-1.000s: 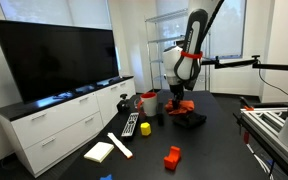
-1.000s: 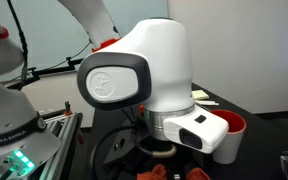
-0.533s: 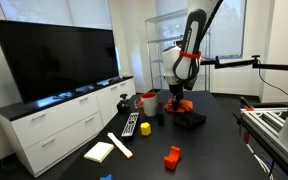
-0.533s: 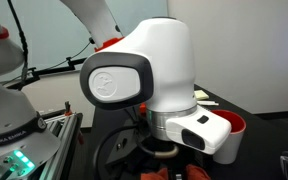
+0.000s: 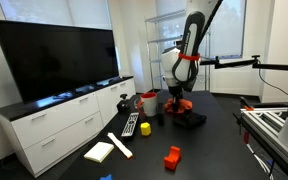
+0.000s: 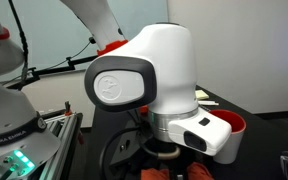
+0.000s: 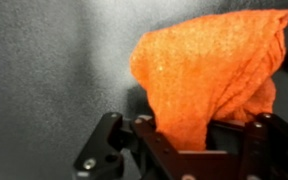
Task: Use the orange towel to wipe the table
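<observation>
In the wrist view the orange towel (image 7: 206,68) bunches up as a rumpled mound over the matte black table (image 7: 54,70), and its lower fold is pinched between the jaws of my gripper (image 7: 189,132), which is shut on it. In an exterior view the gripper (image 5: 179,98) hangs straight down at the far middle of the table (image 5: 224,135), with the towel (image 5: 182,104) under it. Close up in an exterior view, the white wrist housing (image 6: 149,85) hides the jaws. Only scraps of the towel (image 6: 198,172) show below it.
A black cloth (image 5: 191,119) lies right beside the towel. Nearer the front are a remote (image 5: 131,124), a small yellow object (image 5: 145,127), a white pad (image 5: 99,151) and a red-orange block (image 5: 171,157). A white cabinet (image 5: 59,125) carrying a TV (image 5: 54,60) lines one side.
The jaws have closed onto the orange towel. The wrist has shifted only slightly, and nothing else on the table has moved.
</observation>
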Available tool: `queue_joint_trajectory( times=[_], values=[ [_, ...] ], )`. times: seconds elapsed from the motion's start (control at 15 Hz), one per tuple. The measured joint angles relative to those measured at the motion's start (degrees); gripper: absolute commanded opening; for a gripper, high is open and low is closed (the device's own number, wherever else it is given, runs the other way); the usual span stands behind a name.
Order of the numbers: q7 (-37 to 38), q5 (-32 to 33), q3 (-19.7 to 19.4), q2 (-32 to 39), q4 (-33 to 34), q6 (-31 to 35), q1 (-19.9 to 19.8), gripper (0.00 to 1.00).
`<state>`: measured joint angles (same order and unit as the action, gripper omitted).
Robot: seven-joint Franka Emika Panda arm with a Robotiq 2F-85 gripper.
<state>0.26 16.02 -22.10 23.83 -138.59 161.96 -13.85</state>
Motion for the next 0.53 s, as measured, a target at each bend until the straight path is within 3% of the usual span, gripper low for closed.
queue_joint_trajectory(
  times=[0.53],
  values=[
    [0.2,0.5,-0.2,0.2,-0.2,0.7,1.7,0.00]
  ],
)
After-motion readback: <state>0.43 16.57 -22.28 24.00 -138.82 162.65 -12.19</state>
